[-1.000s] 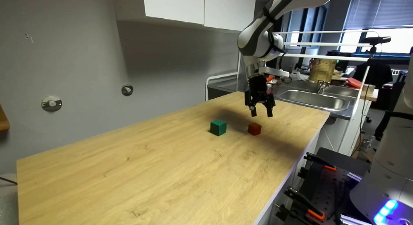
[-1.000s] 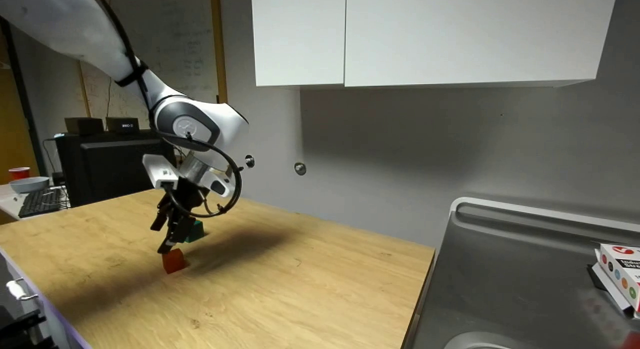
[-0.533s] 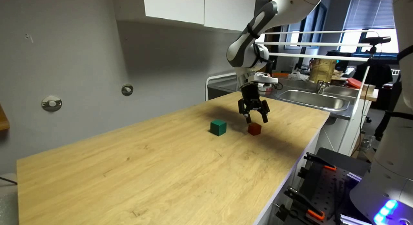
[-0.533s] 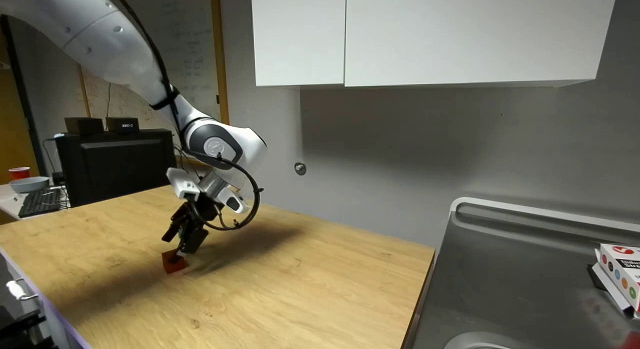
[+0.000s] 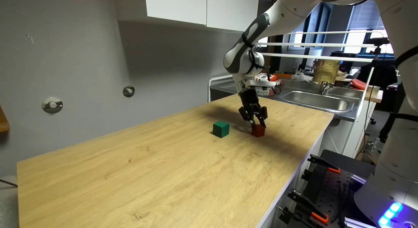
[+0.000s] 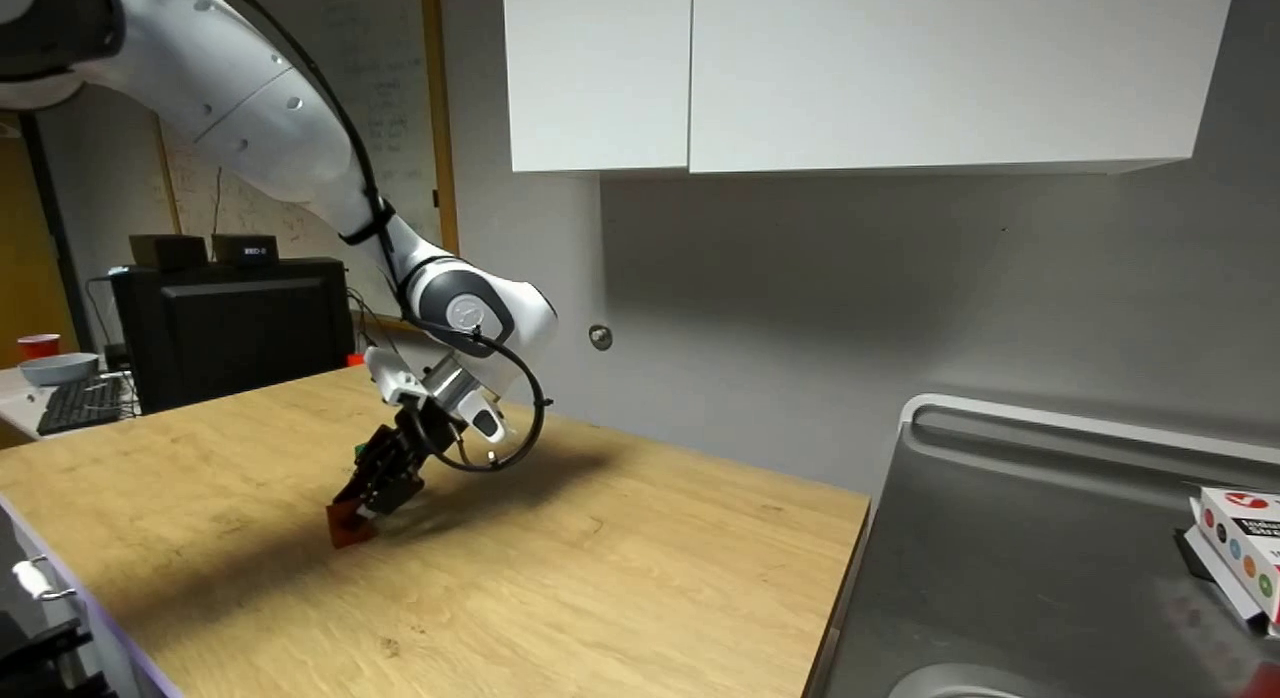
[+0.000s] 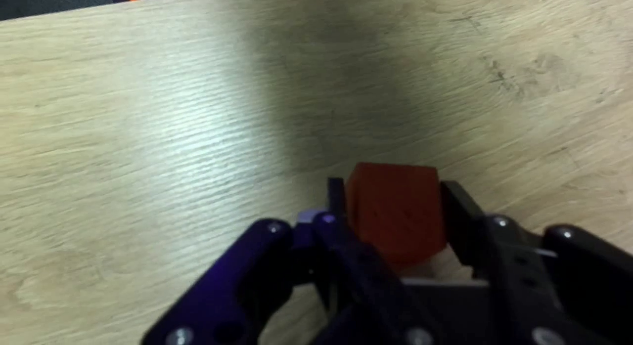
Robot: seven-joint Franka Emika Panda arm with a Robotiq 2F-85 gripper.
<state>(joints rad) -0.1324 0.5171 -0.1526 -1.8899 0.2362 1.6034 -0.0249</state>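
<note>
The tilted gripper point(image 5: 258, 124) is clamped on the red cube point(image 7: 398, 204), its fingers point(image 7: 461, 214) pressed to opposite sides. The cube seems to rest on the table point(image 5: 147, 175), though its underside is hard to make out. Near it, apart from the gripper, stands the green cube point(image 5: 221, 129). Past the table's end is the sink point(image 5: 313, 100); white cupboards point(image 6: 940, 68) hang on the wall point(image 6: 750, 308)

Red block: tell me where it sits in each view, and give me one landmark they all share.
In an exterior view: the red block sits right of centre, below mid-height.
In an exterior view: the red block is at lower left.
In the wrist view: the red block is right of centre, between the fingers.
Landmark in all: the hand, right at the block.
</note>
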